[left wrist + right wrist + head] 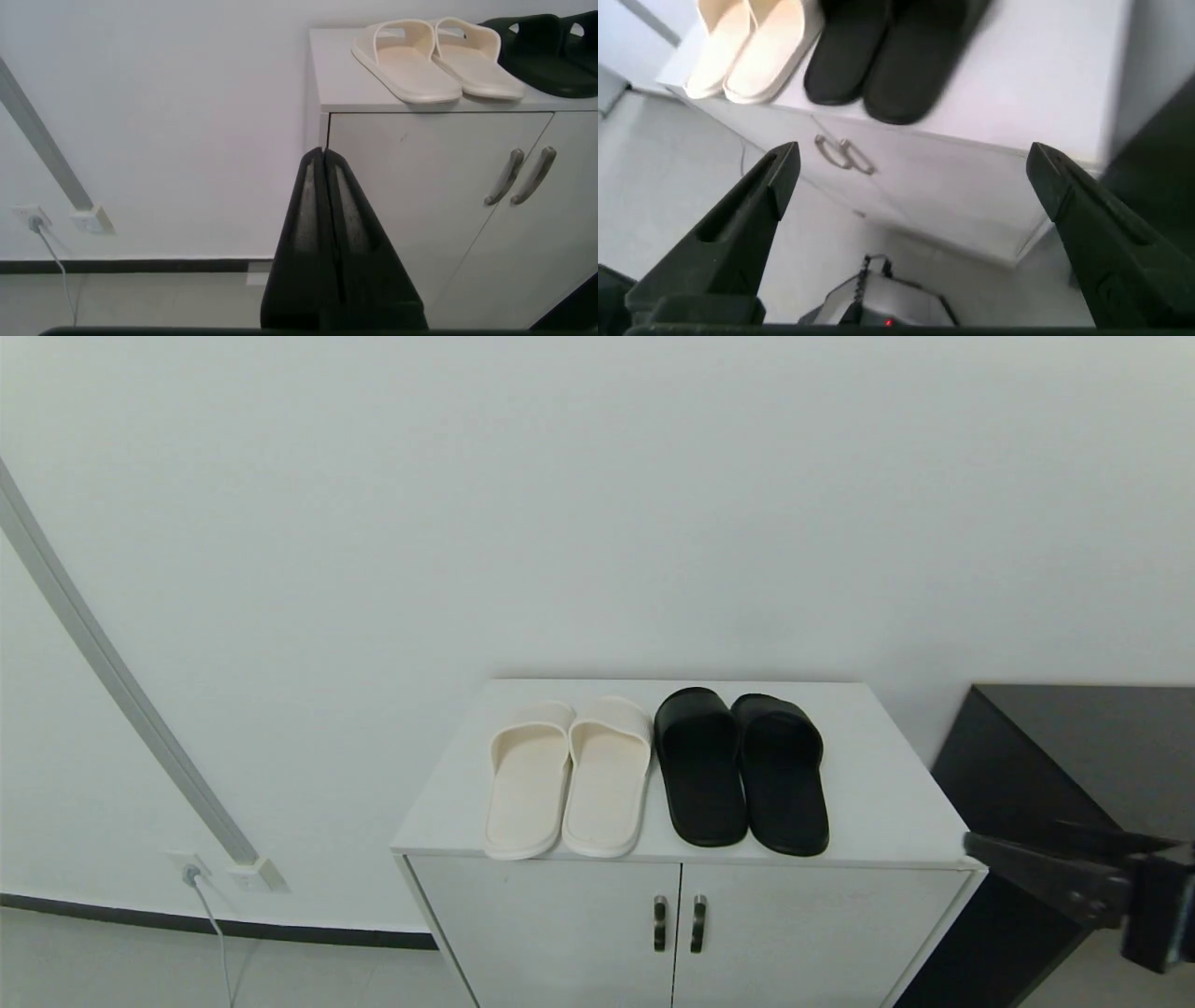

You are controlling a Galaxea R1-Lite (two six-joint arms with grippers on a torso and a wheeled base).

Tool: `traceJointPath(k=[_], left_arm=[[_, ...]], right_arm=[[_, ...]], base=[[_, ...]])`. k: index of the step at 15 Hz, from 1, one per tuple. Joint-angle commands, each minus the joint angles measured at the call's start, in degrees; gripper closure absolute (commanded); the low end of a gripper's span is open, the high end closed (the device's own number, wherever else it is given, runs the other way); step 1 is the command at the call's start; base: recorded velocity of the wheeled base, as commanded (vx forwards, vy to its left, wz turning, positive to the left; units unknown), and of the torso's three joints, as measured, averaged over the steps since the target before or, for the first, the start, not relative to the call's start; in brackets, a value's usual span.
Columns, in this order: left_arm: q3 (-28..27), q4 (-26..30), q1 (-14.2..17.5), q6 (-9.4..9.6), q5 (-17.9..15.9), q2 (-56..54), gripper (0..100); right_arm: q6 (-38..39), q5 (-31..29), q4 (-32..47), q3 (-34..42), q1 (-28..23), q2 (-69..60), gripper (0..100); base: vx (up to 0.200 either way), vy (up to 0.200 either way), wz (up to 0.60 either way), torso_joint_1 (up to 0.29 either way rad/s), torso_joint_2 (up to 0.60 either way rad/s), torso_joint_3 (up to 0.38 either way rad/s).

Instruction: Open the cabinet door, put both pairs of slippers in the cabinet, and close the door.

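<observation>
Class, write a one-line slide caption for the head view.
White slippers and black slippers side by side atop the closed cabinet; open right gripper alongside.

White cabinet [878, 784] with a smooth, matt, laminate-looking skin on its top and doors. Two small door handles [660, 923] of brushed metal with a dull sheen. Cream slippers [526, 784] of moulded, foam-like plastic, matt and smooth. Black slippers [705, 775] of the same moulded material, matt with a faint sheen on the straps. The left claw [323, 154] and right claw [913, 157] look like hard black plastic, matt.
</observation>
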Motion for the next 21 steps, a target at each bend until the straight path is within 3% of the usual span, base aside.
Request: traceJointPath(k=[1,5,9,12,21], left_arm=[[0.0,0.0,0.0,-0.18,0.1,0.0,100],[0.0,0.0,0.0,0.09,-0.2,0.0,100],[0.0,0.0,0.0,0.09,-0.2,0.0,100],[0.0,0.0,0.0,0.09,-0.2,0.0,100],[0.0,0.0,0.0,0.09,-0.2,0.0,100]], right_arm=[[3.3,-5.9,-1.8,-6.3,8.2,11.8,0],[3.7,-8.3,-4.4,-12.9,10.7,23.1,0],[3.4,-18.7,-15.1,-18.1,10.7,37.4,0],[3.3,-25.0,-18.4,-22.5,10.7,45.1,0],[1.5,-28.3,-19.3,-38.5,4.4,59.4,0]], base=[[0.0,0.0,0.0,0.0,0.0,0.0],[0.0,0.0,0.0,0.0,0.0,0.0],[0.0,0.0,0.0,0.0,0.0,0.0],[0.0,0.0,0.0,0.0,0.0,0.0],[0.0,0.0,0.0,0.0,0.0,0.0]])
